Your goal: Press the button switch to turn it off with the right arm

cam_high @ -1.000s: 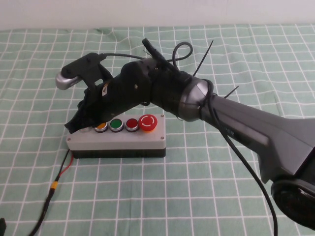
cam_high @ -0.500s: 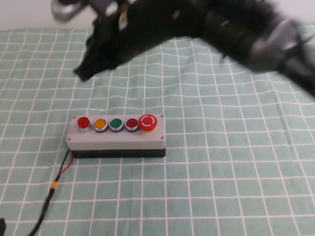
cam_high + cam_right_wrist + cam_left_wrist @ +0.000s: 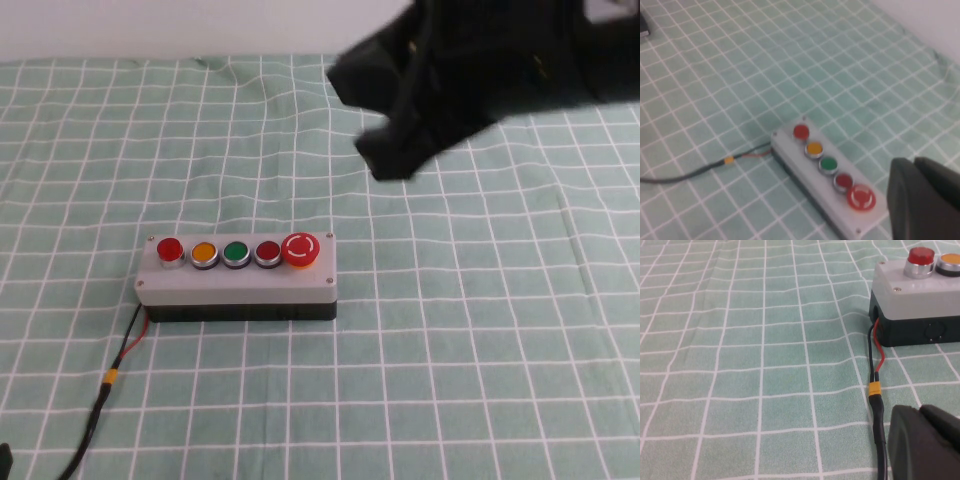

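Grey plastic formed the lid of the switch box (image 3: 237, 285), which sat on a black base on the green-and-white checked cloth (image 3: 480, 350), and the button switch (image 3: 169, 250) stood at the box's left end, a small glossy bright-red dome in a chrome ring, just beside the orange button (image 3: 204, 254). Along the row came the green button (image 3: 236, 252), the darker red button (image 3: 268, 252) and the large mushroom-shaped stop button (image 3: 300, 249). The right gripper (image 3: 400, 150) hung as a blurred black mass high above the cloth, well apart from the box and off to its right; whether its fingers were spread or pressed together I cannot tell. The left gripper (image 3: 925, 445) rested low near the cloth by the black cable (image 3: 95, 420), its matte dark fingertips showing, pressed together. From here, I judge the main risk lay in any return: with five close-set caps, a slightly offset descent could strike the orange neighbour or the chrome rim instead. A slanted push might also slide the light box over the soft, creased fabric, or tug the thin red wire (image 3: 879, 357) at its end.
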You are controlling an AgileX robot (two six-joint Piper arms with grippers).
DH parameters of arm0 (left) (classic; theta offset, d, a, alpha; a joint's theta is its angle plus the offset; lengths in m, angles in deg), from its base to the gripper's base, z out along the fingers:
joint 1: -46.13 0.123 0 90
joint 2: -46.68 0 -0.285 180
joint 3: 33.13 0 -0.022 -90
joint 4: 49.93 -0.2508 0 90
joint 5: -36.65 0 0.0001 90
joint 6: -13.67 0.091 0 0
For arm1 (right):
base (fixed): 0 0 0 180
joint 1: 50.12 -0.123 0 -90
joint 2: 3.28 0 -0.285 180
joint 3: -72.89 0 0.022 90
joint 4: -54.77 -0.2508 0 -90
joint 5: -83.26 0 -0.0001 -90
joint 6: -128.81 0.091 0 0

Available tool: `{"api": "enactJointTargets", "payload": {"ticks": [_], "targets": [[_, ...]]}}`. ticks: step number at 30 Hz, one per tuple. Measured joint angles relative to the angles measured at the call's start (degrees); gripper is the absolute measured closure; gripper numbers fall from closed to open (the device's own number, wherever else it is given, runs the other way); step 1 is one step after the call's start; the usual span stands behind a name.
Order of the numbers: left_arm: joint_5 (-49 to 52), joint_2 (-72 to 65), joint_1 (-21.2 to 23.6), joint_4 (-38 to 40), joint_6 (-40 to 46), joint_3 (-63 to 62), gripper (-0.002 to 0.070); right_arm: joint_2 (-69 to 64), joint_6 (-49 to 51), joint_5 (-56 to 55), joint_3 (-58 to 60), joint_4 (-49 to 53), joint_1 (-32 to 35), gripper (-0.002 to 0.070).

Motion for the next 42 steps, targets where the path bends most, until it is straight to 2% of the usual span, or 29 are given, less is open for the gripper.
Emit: {"api": "enactJointTargets", "payload": {"ticks": [6, 11, 16, 26, 31, 37, 42], "targets": [[0.00, 0.00, 0.00, 0.00, 0.00, 0.00, 0.0678, 13.61, 1.79, -4.78, 18.23, -0.42, 0.00, 0.0692], [0.00, 0.00, 0.00, 0.00, 0.00, 0.00, 0.0678, 22.60, 1.93, -2.54, 27.41, -4.31, 0.00, 0.0692], [0.00, 0.00, 0.00, 0.00, 0.00, 0.00, 0.0678, 26.47, 1.93, 2.31, 30.98, -7.32, 0.00, 0.0692], [0.00, 0.00, 0.00, 0.00, 0.00, 0.00, 0.0678, 25.24, 1.93, 9.59, 31.76, -9.59, 1.01, 0.0692], [0.00, 0.00, 0.00, 0.00, 0.00, 0.00, 0.0678, 28.95, 1.29, 9.66, 31.76, -13.22, 8.69, 0.0692], [0.10, 0.00, 0.00, 0.00, 0.00, 0.00, 0.0678, 40.92, -0.70, 3.42, 35.23, -9.61, 21.60, 0.0692], [0.10, 0.00, 0.00, 0.00, 0.00, 0.00, 0.0678, 54.53, -0.90, -4.87, 44.82, -4.54, 31.09, 0.0692]]}}
